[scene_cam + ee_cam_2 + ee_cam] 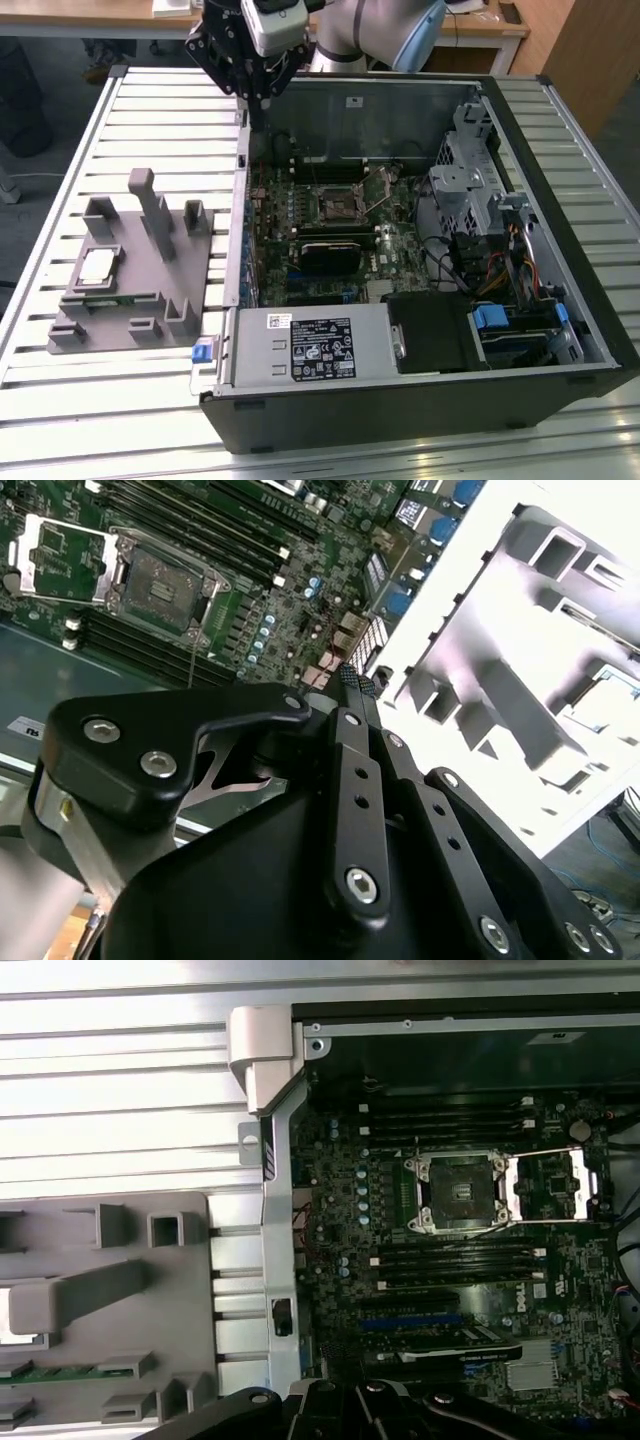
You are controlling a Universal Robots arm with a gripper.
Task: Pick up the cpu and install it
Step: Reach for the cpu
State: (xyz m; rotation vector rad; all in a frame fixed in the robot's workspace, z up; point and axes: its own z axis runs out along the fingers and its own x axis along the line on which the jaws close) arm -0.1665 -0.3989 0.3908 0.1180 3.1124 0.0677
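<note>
The cpu (pixel 97 265), a flat silver square, lies in a pocket of the grey holder (pixel 140 270) on the slatted table, at the exterior view's left. My gripper (pixel 262 98) hangs above the back left corner of the open computer case (pixel 420 400), well apart from the cpu, its fingers shut together on nothing. In the second wrist view the gripper (pixel 352 678) points down at the motherboard's edge. The cpu socket (pixel 335 205) (pixel 458 1192) (pixel 160 580) sits bare in its black frame, and its metal load plate (pixel 550 1185) is swung open beside it.
A green memory stick (pixel 110 298) lies in the holder's front slot. The holder has tall upright posts (pixel 150 205). Inside the case are a drive cage (pixel 470 190), cables, a power supply (pixel 310 345) and blue latches. The case wall (pixel 275 1210) stands between holder and motherboard.
</note>
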